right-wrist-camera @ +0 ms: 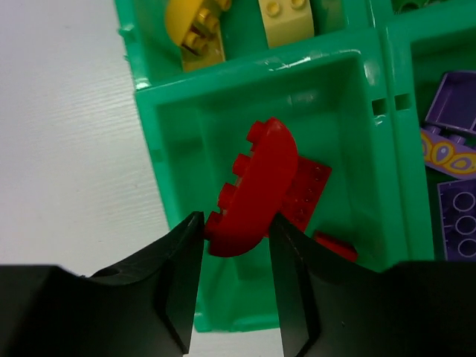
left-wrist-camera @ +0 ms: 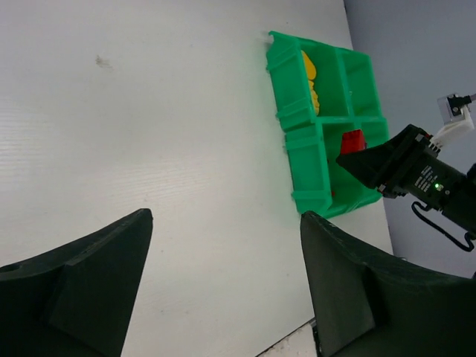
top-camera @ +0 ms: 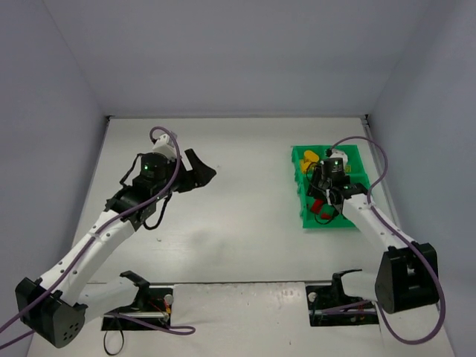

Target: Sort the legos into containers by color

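Nearly done, I judge: yellow bricks (right-wrist-camera: 195,26) and purple bricks (right-wrist-camera: 454,111) sit sorted in the tray (top-camera: 306,221), and none show outside it. The right gripper (right-wrist-camera: 236,223) pinches a red brick (right-wrist-camera: 256,186) over the near-left compartment; the left gripper (left-wrist-camera: 225,216) hangs spread and empty.

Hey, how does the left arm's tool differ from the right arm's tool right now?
The left tool stands wide open and empty; the right tool is shut on a curved red lego. The left tool hangs over bare table, well apart from the green tray; the right tool is over the tray's compartment holding other red pieces. Both are black two-finger tools.
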`<state>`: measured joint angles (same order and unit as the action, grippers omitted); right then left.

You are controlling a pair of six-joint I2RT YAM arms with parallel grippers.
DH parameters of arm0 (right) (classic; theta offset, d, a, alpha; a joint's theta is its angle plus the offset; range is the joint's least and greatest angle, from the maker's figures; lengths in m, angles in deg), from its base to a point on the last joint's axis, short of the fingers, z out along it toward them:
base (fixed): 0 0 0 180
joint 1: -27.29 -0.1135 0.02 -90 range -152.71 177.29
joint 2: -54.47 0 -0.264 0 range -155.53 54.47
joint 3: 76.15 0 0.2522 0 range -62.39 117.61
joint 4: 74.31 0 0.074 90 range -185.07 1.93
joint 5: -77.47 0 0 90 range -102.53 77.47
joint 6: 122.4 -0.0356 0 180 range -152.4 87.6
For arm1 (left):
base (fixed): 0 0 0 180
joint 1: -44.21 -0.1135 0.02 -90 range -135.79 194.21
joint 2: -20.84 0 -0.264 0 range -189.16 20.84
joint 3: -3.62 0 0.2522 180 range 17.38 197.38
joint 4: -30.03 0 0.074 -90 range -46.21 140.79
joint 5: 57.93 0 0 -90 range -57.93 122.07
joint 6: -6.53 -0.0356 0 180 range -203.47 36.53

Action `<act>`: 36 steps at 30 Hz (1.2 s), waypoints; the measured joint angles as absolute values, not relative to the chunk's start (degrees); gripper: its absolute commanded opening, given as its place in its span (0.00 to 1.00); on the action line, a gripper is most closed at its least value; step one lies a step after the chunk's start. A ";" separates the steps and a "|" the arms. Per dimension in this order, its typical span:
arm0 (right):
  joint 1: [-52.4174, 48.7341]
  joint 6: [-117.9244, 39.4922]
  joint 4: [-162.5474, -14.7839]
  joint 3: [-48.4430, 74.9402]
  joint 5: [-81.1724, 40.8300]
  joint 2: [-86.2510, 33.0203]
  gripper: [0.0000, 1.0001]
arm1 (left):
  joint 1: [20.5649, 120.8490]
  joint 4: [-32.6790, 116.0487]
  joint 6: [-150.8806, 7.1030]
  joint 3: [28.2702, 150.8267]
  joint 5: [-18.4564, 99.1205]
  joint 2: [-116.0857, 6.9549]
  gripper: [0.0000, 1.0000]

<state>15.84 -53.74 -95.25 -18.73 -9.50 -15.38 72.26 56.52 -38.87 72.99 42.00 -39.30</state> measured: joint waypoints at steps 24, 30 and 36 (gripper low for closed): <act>17.83 -43.97 -97.24 -4.08 -9.39 7.37 1.00 | 71.85 75.19 -53.34 83.33 29.37 -26.51 0.79; 17.83 -38.42 -101.09 1.51 -8.21 13.32 1.00 | 71.85 80.15 -56.14 87.79 25.87 -22.49 0.79; 17.66 -34.90 -103.73 2.78 -6.75 21.28 1.00 | 71.85 85.98 -58.89 90.33 19.89 -16.92 0.79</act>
<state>17.66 -34.90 -103.73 2.78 -6.75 21.28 71.85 85.98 -58.89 90.33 19.89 -16.92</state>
